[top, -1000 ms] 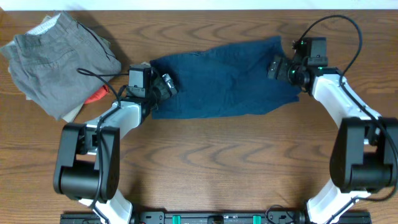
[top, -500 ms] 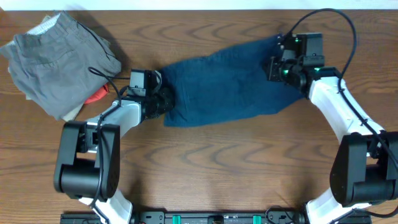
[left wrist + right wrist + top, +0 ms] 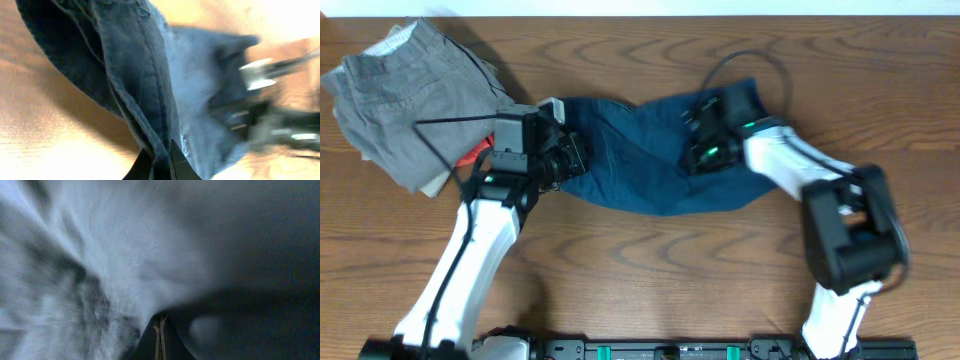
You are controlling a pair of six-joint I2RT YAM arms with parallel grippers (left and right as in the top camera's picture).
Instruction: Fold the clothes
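Swung inward, right gripper (image 3: 700, 153) is shut and empty; left gripper (image 3: 574, 160) pinches the shorts (image 3: 640, 178), lifted at the left end, the rest lying on the table.

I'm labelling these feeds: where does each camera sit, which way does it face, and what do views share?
Overhead: above the table, facing down on the left gripper, right gripper and dark navy blue cotton shorts.
Left wrist: rides that wrist, looking along its fingers, which pinch the shorts' edge.
Right wrist: rides that wrist; closed fingertips below, cloth filling the view.
All share the shorts.
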